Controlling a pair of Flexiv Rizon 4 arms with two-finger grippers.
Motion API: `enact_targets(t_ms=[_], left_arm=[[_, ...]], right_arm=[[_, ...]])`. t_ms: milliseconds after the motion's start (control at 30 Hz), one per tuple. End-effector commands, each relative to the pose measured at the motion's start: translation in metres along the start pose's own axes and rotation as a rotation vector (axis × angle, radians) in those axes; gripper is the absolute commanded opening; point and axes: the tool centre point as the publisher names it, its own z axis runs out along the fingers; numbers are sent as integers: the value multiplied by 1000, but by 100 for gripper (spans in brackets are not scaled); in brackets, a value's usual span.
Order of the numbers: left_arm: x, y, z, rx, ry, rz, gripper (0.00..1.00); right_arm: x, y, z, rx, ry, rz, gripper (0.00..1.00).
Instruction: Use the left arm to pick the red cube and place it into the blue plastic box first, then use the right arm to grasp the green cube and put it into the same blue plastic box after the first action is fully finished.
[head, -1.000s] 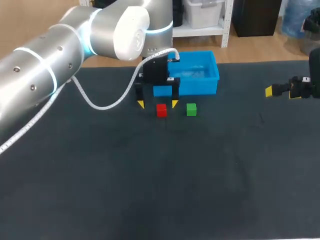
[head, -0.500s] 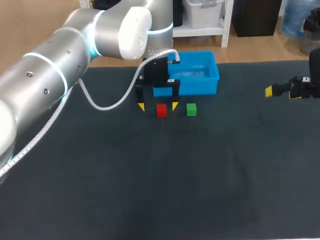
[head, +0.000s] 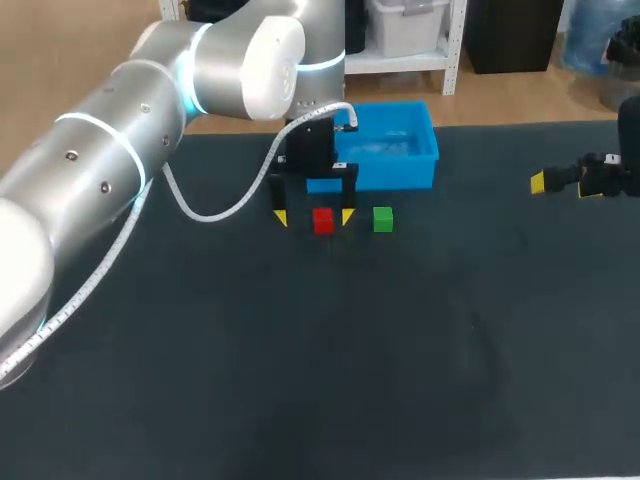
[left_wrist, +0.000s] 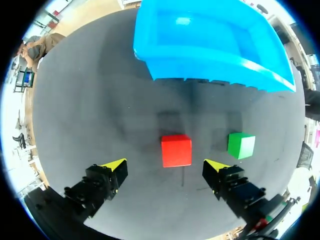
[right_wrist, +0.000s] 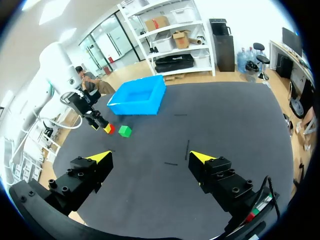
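In the upper centre, the left fingers (head: 347, 214) are released and straddle the red cube (head: 322, 220) on the bench (head: 300, 380) without contact. The green cube (head: 383, 219) sits just right of it, below the blue plastic box (head: 390, 174). At the right edge, the right fingers (head: 538, 182) are released and empty.

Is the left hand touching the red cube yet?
Apart. In the left wrist view the left hand straddles the red cube, with bare table visible between each yellow tip and the cube.
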Motion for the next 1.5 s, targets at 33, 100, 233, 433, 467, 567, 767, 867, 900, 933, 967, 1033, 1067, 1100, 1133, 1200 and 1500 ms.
enact_targets(t_ms=[33,100,233,433,467,567,767,867,900,933,967,1033,1067,1100,1133,1200,1500], left_arm=[[-8,0,0,-5,62,1,100],[-9,2,1,-5,66,1,100],[-10,5,4,-6,76,-2,100],[-12,7,8,-14,88,6,100],[-12,7,8,-15,89,7,100],[-13,7,9,-19,93,13,100],[-15,6,12,-27,101,19,100],[-17,5,13,-29,104,22,100],[-17,5,13,-30,105,23,100],[-18,4,13,-31,106,25,100],[-19,4,13,-31,107,25,100],[-20,3,14,-33,107,27,100],[-21,3,14,-33,108,28,100],[-22,3,14,-34,108,28,100],[-22,3,14,-35,107,28,100],[-25,2,14,-37,99,22,100],[-32,-8,11,-24,91,29,100]], right_arm=[[0,0,0,1,1,0,100],[0,0,0,1,1,0,100],[0,0,0,1,1,0,100],[0,0,0,1,1,0,100],[0,0,0,1,1,0,100],[0,0,0,1,1,0,100],[0,0,0,1,1,0,100],[0,0,0,1,1,0,100],[0,0,0,1,1,0,100],[0,0,0,1,1,0,100],[0,0,0,1,1,0,100],[0,0,0,1,1,0,100],[0,0,0,1,1,0,100],[0,0,0,1,1,0,100],[0,0,0,1,1,0,100],[0,0,0,1,1,0,100],[0,0,0,1,1,0,100]])
